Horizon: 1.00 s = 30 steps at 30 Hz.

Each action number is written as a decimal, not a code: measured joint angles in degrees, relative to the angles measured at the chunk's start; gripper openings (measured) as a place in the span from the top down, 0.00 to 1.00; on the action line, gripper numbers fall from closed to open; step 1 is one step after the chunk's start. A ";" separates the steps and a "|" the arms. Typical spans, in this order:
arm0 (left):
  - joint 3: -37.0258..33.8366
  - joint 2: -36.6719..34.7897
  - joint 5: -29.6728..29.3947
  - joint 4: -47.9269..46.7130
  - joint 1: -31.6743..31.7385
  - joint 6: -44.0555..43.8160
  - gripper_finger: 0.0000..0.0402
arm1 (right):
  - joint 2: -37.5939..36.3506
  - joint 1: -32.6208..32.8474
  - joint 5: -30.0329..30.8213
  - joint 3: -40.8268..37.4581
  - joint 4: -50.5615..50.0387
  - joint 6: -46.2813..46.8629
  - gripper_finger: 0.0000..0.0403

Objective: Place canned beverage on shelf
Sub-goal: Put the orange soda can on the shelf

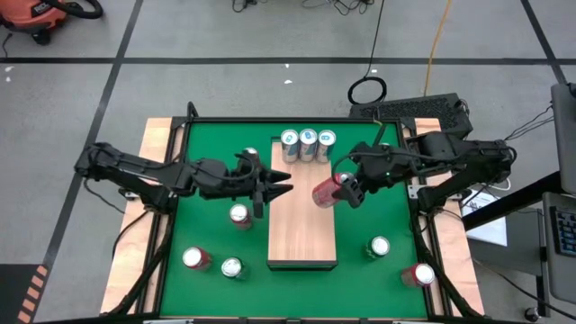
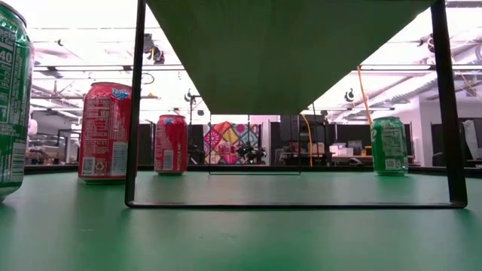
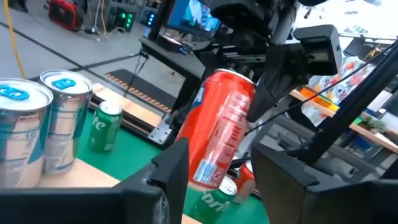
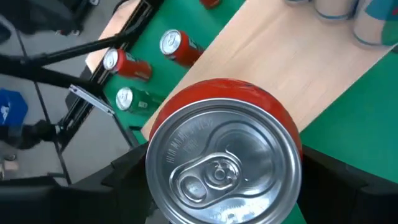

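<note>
From above, you see the right gripper (image 1: 346, 187) clamped on a red can (image 1: 326, 192), tilted over the right edge of the wooden shelf (image 1: 301, 234), near its far half. The left gripper (image 1: 274, 188) hangs over the shelf's left edge, fingers apart and holding nothing. Three silver-blue cans (image 1: 307, 144) stand in a row at the shelf's far end. Whether the red can touches the wood you cannot tell from here.

At table height, the shelf (image 2: 290, 53) fills the upper middle as a dark underside on thin black legs, so its top, the held can and both grippers are hidden from you. A green can (image 2: 11, 105) is cut off at the left edge; two red cans (image 2: 105, 132) and another green one (image 2: 388, 146) stand on the green table (image 2: 241, 233).

The left wrist view gives you the red can (image 3: 221, 127) leaning, gripped by the right arm's fingers (image 3: 292, 56), with its base clear of the wood.

The right wrist view shows you the can's (image 4: 224, 162) silver lid close up; its body and the fingers holding it are largely hidden behind it.
</note>
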 joint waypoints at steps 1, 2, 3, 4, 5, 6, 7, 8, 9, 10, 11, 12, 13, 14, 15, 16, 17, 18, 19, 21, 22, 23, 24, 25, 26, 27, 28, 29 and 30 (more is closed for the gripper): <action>0.00 0.39 -0.37 0.55 0.01 0.65 0.55 | 0.12 -0.24 -0.13 -0.03 0.55 0.23 0.27; 0.00 0.80 -0.95 0.81 -0.02 0.83 0.52 | 0.21 -0.31 -0.16 -0.07 1.46 0.39 0.27; 0.00 1.12 -1.26 0.76 -0.16 1.06 0.50 | 0.26 -0.32 -0.09 -0.07 2.30 0.67 0.27; 0.00 1.36 -1.41 0.61 -0.39 1.61 0.46 | 0.39 -0.32 0.03 -0.07 2.86 0.85 0.27; 0.00 1.62 -1.48 0.55 -0.57 2.61 0.43 | 0.42 -0.38 0.01 -0.07 3.15 0.86 0.27; 0.00 1.91 -1.50 0.73 -0.80 3.83 0.39 | 0.44 -0.60 -0.04 -0.07 3.29 0.84 0.27; 0.00 2.12 -1.50 0.69 -1.16 5.34 0.35 | 0.49 -0.74 -0.07 -0.07 3.49 0.86 0.27; 0.00 2.43 -1.53 0.64 -1.45 7.23 0.32 | 0.55 -0.97 -0.11 -0.07 3.67 0.98 0.27; 0.00 2.81 -1.98 0.76 -1.68 9.33 0.29 | 0.72 -1.14 -0.09 -0.07 3.67 1.13 0.27; 0.00 3.21 -3.15 0.68 -2.03 11.40 0.26 | 0.96 -1.44 -0.18 -0.07 3.59 1.11 0.27; 0.00 3.66 -4.34 0.62 -2.37 13.26 0.25 | 1.02 -1.78 -0.27 -0.07 3.56 0.94 0.27; 0.00 4.21 -5.19 0.63 -2.45 15.09 0.23 | 1.06 -2.03 -0.24 -0.07 3.57 0.30 0.27; 0.00 4.60 -5.64 0.55 -2.58 16.57 0.22 | 1.30 -2.28 -0.19 -0.07 3.62 0.02 0.26; 0.00 5.16 -5.72 0.67 -2.60 17.41 0.21 | 1.64 -2.64 -0.15 -0.07 3.71 -0.17 0.26; 0.00 5.63 -5.72 0.79 -2.59 17.43 0.21 | 1.89 -3.02 -0.22 -0.07 3.89 -0.23 0.26; 0.00 6.04 -5.71 0.62 -2.42 17.34 0.20 | 2.12 -3.24 -0.23 -0.07 4.27 -0.31 0.26; 0.00 6.57 -5.71 0.69 -2.28 17.31 0.20 | 2.51 -3.38 -0.16 -0.07 4.73 -0.37 0.25; 0.00 7.16 -5.72 1.04 -2.11 17.37 0.19 | 2.92 -3.49 -0.09 -0.07 5.23 -0.41 0.25; 0.00 7.59 -5.73 1.17 -2.09 17.41 0.19 | 3.19 -3.67 -0.19 -0.07 5.73 -0.45 0.25; 0.00 8.30 -6.90 1.19 -1.99 17.86 0.19 | 3.87 -3.69 -0.48 -0.07 6.71 -0.91 0.25; 0.00 8.53 -8.44 1.17 -1.89 18.09 0.19 | 4.10 -3.69 -0.62 -0.07 7.32 -1.29 0.25; 0.00 8.70 -10.07 0.83 -1.88 18.39 0.19 | 4.38 -3.69 -0.76 -0.07 7.82 -1.41 0.25; 0.00 8.97 -11.00 0.70 -1.85 18.77 0.19 | 4.78 -3.67 -0.80 -0.07 8.30 -1.49 0.25; 0.00 9.21 -11.20 0.74 -1.80 19.18 0.19 | 5.01 -3.69 -1.09 -0.07 8.35 -1.45 0.25; 0.00 9.35 -10.95 0.71 -1.70 19.71 0.19 | 5.24 -3.69 -1.43 -0.07 8.47 -1.52 0.25; 0.00 9.42 -9.72 0.64 -1.51 20.36 0.19 | 5.66 -3.69 -1.75 -0.07 8.82 -1.53 0.25; 0.00 9.42 -8.26 0.62 -1.35 20.54 0.19 | 5.85 -3.70 -2.02 -0.07 9.24 -1.53 0.25; 0.00 9.40 -7.32 0.68 -1.19 20.59 0.19 | 6.12 -3.71 -2.08 -0.07 9.71 -1.51 0.25; 0.00 9.56 -6.60 0.70 -1.04 20.63 0.19 | 6.44 -3.71 -1.99 -0.07 10.05 -1.49 0.25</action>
